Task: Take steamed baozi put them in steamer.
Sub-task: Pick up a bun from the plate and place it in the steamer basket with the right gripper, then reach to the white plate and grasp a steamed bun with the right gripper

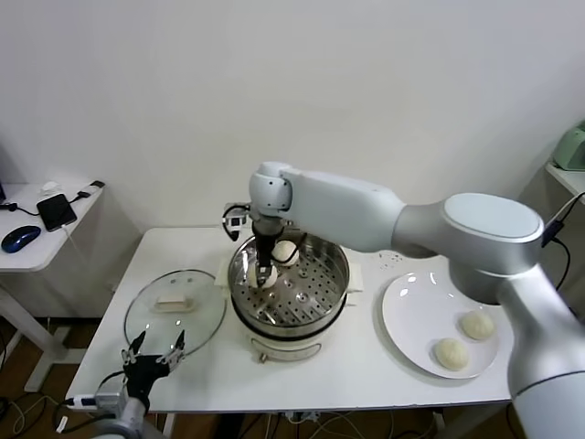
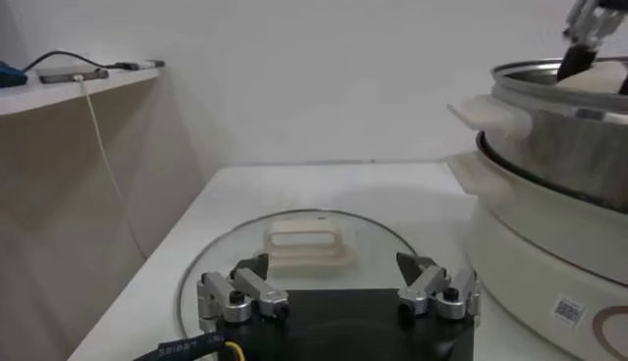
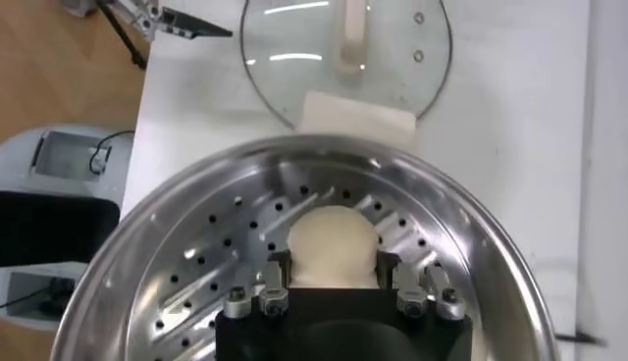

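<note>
Inside the steamer, the right gripper clamps one baozi above the perforated tray, another bun sits behind, two wait on the plate, and the left gripper hangs spread wide by the glass lid.

The steamer stands at frame centre on the table. The lid lies left of it, the plate right. Two baozi sit on the plate's lower right; one baozi lies inside the steamer, upper part.
</note>
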Robot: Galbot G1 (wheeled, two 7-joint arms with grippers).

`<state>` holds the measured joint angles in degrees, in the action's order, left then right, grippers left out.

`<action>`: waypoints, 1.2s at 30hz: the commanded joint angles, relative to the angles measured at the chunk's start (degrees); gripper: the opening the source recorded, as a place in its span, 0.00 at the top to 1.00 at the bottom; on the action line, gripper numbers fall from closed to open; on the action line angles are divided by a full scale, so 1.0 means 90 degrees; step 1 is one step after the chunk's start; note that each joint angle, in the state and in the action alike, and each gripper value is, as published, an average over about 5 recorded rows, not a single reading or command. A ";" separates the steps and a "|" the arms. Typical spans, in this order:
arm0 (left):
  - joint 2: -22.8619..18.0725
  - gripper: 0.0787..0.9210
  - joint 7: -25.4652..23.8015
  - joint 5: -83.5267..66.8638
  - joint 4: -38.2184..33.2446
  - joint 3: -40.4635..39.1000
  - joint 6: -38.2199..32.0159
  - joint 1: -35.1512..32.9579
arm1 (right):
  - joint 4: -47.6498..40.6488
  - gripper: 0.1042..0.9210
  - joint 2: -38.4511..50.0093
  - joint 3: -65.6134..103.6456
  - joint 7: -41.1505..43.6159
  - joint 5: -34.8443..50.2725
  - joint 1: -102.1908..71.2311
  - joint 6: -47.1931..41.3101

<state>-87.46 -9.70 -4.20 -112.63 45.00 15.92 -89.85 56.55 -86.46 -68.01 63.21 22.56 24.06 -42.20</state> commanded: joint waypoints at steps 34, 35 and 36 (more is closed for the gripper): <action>-0.0149 0.12 -0.0097 -0.0476 -0.0216 -0.0022 0.0038 -0.0180 | 0.4312 0.12 0.6983 0.1344 0.1969 -0.1891 0.0121 0.2199; -0.0143 0.12 -0.0103 -0.0501 -0.0226 -0.0007 0.0048 -0.0208 | 0.4317 0.12 0.7146 0.1455 0.2054 -0.2079 -0.0122 0.2444; -0.0138 0.12 -0.0110 -0.0526 -0.0240 0.0006 0.0055 -0.0236 | 0.4311 0.12 0.7307 0.1720 0.2144 -0.2359 -0.0566 0.2700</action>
<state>-88.81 -10.21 -7.05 -114.50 44.90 16.29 -91.53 86.01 -45.03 -59.49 72.78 13.61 27.61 -41.62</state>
